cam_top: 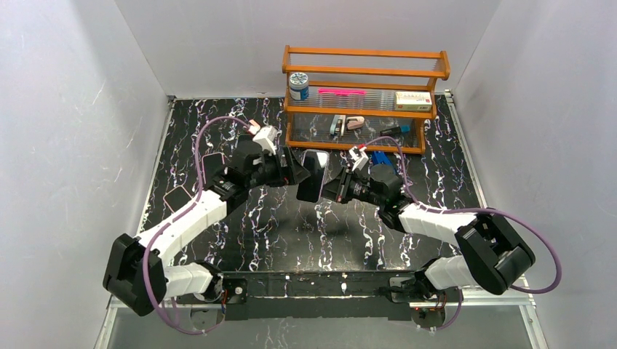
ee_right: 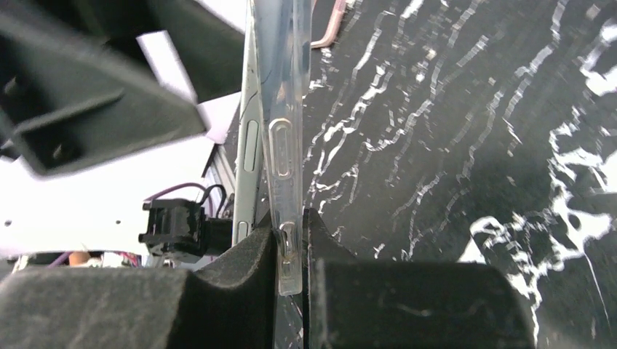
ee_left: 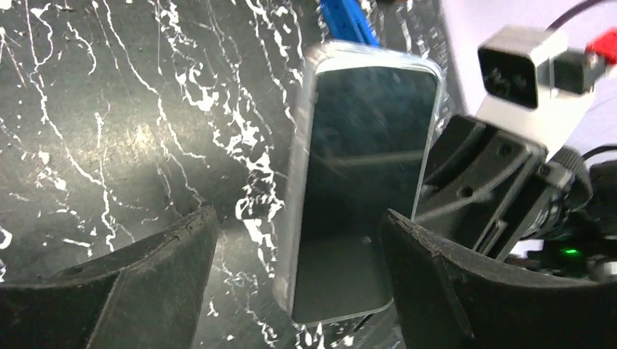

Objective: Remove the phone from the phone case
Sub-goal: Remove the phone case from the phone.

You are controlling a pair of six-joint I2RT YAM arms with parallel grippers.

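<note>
A dark phone [cam_top: 313,173] in a clear case is held upright above the middle of the table, between both grippers. In the left wrist view the phone's screen [ee_left: 364,182] faces the camera with the clear case rim [ee_left: 300,167] round it. My left gripper [ee_left: 298,216] is open, its fingers either side of the phone's lower end, the left finger [ee_left: 145,283] well clear of it. My right gripper [ee_right: 292,233] is shut on the clear case's edge [ee_right: 284,145]. The phone's silver side [ee_right: 247,160] stands just left of that edge, slightly apart from it.
A wooden rack [cam_top: 356,109] with small items stands at the back. A blue object [cam_top: 380,158] lies in front of it by the right arm. Two flat dark objects [cam_top: 212,166] lie at the left beside the left arm. White walls enclose the table.
</note>
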